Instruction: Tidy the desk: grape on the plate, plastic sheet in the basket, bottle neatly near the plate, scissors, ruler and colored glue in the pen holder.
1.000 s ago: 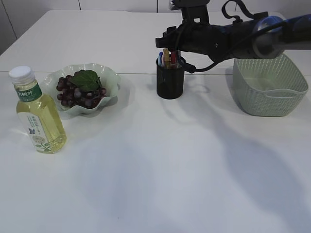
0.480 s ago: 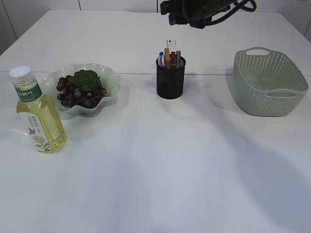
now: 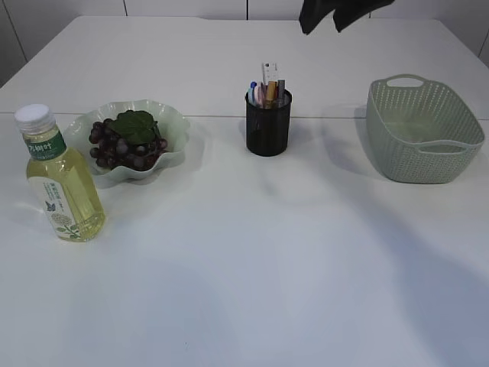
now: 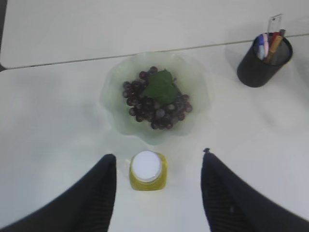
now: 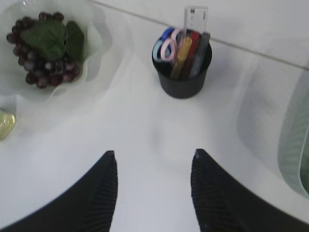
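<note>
Left claw point(image 4: 157, 193): jaws apart, empty, above bottle point(image 4: 147, 170).
Right claw point(image 5: 152, 186): jaws apart, empty.
Pen holder point(image 5: 184, 67): ahead of right claw, holding scissors point(image 5: 170, 48), ruler point(image 5: 195, 18).
Grape point(image 4: 157, 100): on plate point(image 4: 116, 92), beyond bottle.

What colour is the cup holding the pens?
Black; the pen cup shows best in the right wrist view.

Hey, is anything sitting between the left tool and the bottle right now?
Nothing visible. The left tool hangs open above the bottle, one finger on each side of its white cap, with only bare table between them.
</note>
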Robot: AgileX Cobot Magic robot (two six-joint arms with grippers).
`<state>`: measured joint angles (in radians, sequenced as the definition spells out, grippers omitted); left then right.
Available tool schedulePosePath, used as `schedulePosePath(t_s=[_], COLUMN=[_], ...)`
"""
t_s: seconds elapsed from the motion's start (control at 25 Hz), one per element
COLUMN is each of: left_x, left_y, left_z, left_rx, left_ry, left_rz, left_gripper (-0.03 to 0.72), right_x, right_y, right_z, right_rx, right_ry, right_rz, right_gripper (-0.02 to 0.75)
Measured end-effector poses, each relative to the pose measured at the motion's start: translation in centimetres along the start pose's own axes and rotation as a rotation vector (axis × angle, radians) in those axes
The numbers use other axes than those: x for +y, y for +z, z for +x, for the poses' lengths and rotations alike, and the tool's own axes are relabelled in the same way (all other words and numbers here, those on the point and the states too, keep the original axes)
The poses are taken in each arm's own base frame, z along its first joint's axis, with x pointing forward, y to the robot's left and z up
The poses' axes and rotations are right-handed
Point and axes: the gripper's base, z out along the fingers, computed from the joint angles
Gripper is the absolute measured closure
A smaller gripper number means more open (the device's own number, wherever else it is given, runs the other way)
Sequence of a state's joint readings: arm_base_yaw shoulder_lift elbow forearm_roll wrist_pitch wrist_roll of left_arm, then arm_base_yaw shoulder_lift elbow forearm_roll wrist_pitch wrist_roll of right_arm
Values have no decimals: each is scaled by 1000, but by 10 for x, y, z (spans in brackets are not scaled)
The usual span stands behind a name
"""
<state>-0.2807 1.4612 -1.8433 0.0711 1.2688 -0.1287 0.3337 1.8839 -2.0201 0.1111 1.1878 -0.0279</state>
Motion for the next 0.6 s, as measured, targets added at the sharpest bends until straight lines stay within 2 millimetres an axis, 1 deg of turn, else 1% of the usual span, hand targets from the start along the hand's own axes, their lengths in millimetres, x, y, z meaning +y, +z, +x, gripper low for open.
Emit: schedulePosePath(t_s=[0.04, 0.12, 0.24, 0.36, 0.44, 0.48, 0.6], left_x=[-8, -23, -45, -51, -50, -48, -43], left_y=[0, -2, -6, -12, -20, -25, -43], left_z=[1, 3, 7, 9, 10, 10, 13], left_rx=[0, 0, -4, -14, -30, -42, -85], left_ry=[23, 71, 136, 140, 127, 124, 116], left_rz=[16, 47, 89, 110, 112, 110, 109], left_gripper=[246, 204, 185, 182, 182, 182, 183], right_x=[0, 0, 0, 0, -2, -2, -1], right_y=[-4, -4, -5, -12, -25, -35, -74], right_z=[3, 5, 5, 5, 5, 5, 9], right_rx=[22, 44, 51, 38, 13, -7, -83], right_ry=[-1, -4, -4, -9, -21, -28, -44], right_rz=[1, 7, 7, 16, 44, 62, 98], right_gripper=[320, 309, 307, 307, 307, 307, 307])
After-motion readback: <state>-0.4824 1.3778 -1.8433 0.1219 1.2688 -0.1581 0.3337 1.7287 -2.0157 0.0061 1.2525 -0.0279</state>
